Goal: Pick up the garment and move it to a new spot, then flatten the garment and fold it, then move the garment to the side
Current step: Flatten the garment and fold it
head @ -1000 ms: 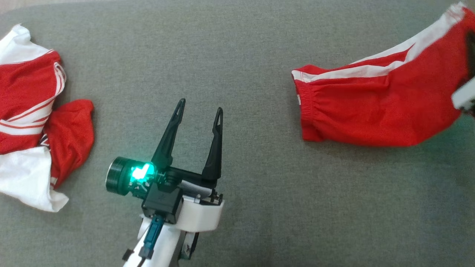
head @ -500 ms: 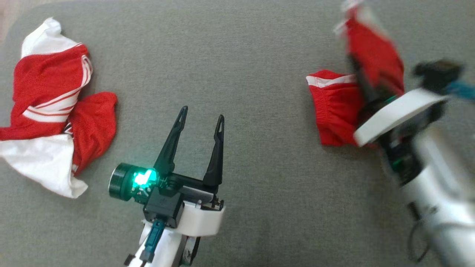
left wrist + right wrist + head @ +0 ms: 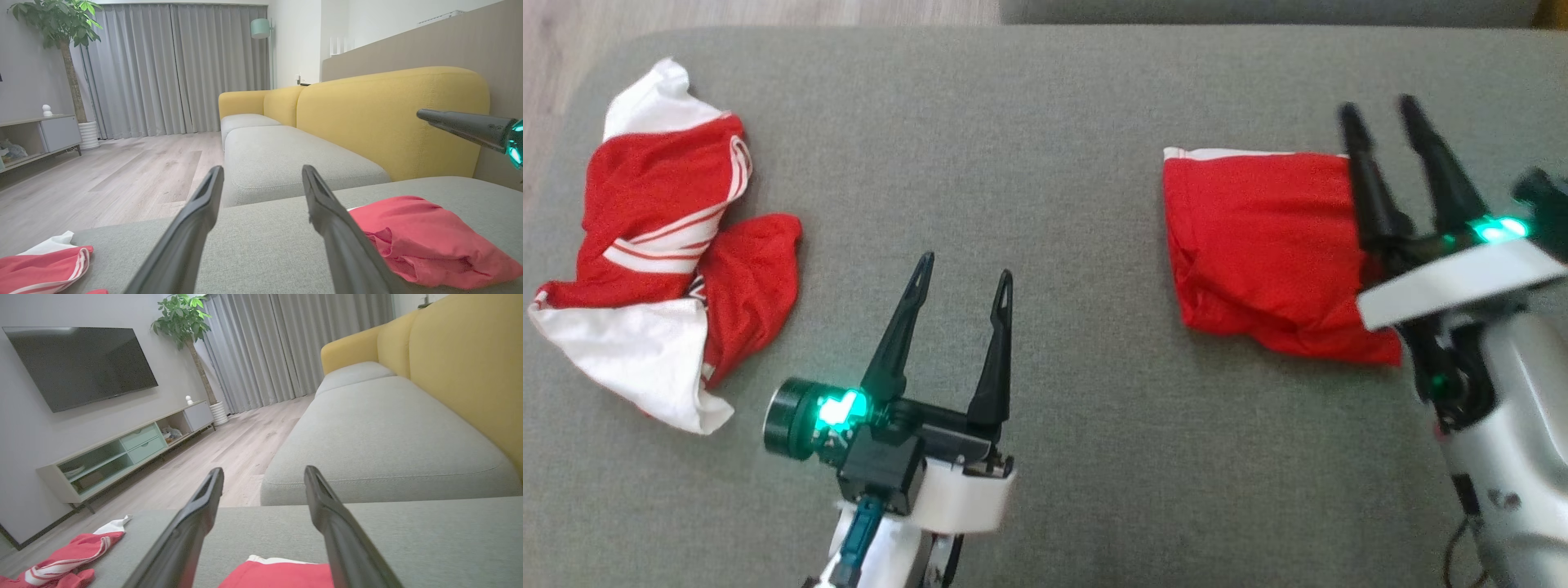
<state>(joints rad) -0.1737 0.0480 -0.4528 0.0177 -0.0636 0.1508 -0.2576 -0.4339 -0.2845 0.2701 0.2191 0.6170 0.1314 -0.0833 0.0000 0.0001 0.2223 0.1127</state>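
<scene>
We count two garments: folded red garment, crumpled red-white garment. Two grippers: left gripper, right gripper. One grey cushion, one TV, one potted plant.

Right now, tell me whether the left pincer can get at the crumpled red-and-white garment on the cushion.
Probably yes. The left pincer stands open and empty, and only bare grey cushion lies between it and the crumpled garment to its left; nothing blocks the way.
</scene>
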